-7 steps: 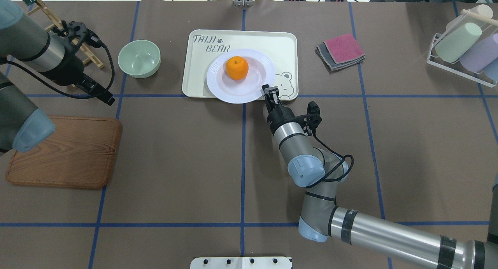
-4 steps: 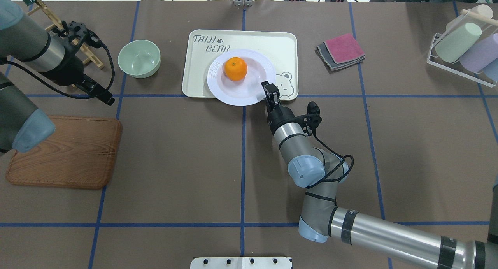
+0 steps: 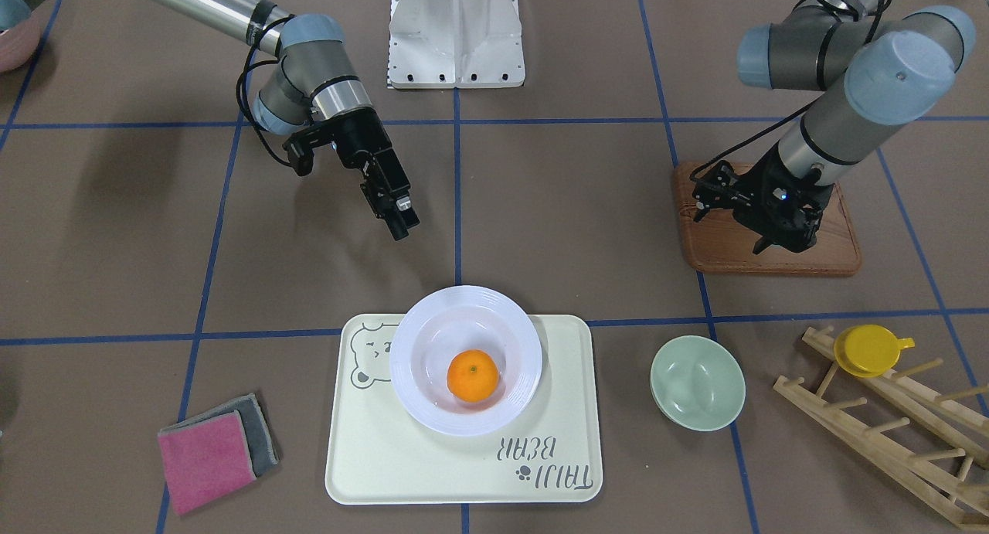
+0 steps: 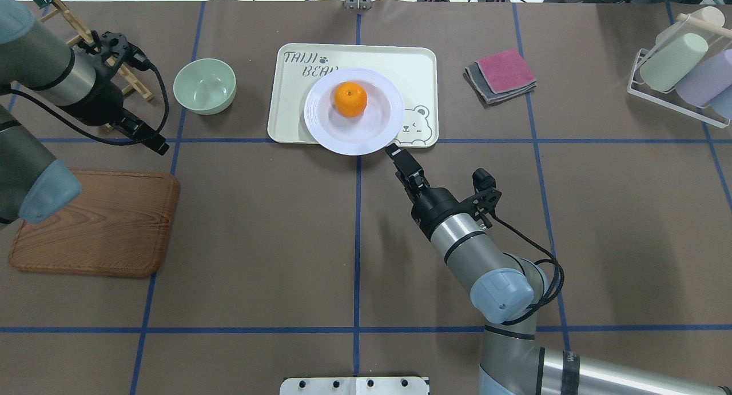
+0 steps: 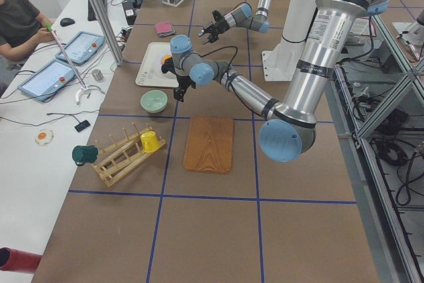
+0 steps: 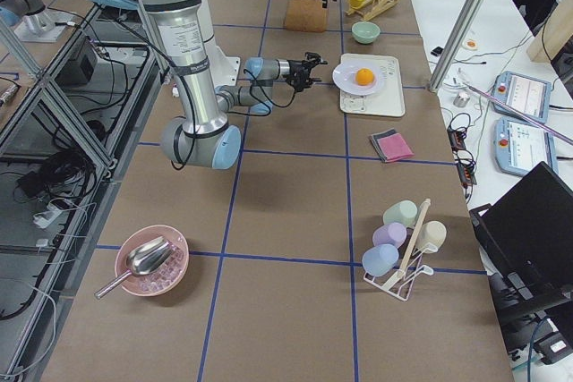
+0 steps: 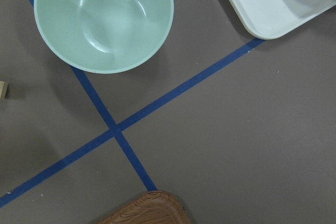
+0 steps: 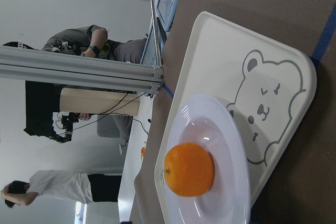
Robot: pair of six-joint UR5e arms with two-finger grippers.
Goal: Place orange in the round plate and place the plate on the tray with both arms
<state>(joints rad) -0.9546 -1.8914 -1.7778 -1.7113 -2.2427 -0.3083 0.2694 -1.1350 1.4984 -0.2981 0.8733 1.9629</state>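
On the far half of the brown table, as seen from overhead, the tray (image 4: 412, 69) lies flat with its lettering at the far-left corner. The round plate (image 4: 320, 133) sits on the tray and overhangs its robot-side edge slightly. The orange (image 4: 349, 99) rests in the plate's well, stem dot uppermost.

The right gripper (image 4: 393, 152) points at the plate's near rim, close to the tray's bear-face corner, and does not touch the plate. Its fingers line up one behind the other in both fixed views, so whether they stand apart or together cannot be told.

The left gripper (image 4: 162, 149) hangs above the table between the pale-green bowl (image 4: 205, 86) and the wooden board (image 4: 94, 223), well apart from the tray. Its fingers cannot be made out either, and its wrist camera shows only the bowl, a tray corner, a board corner, a bit of the plate and a rack end.

Right of the tray lies a folded pink cloth (image 4: 506, 69) on a grey one. In the front-facing view, a yellow cup (image 3: 869, 350) sits on a wooden rack (image 3: 888, 433).
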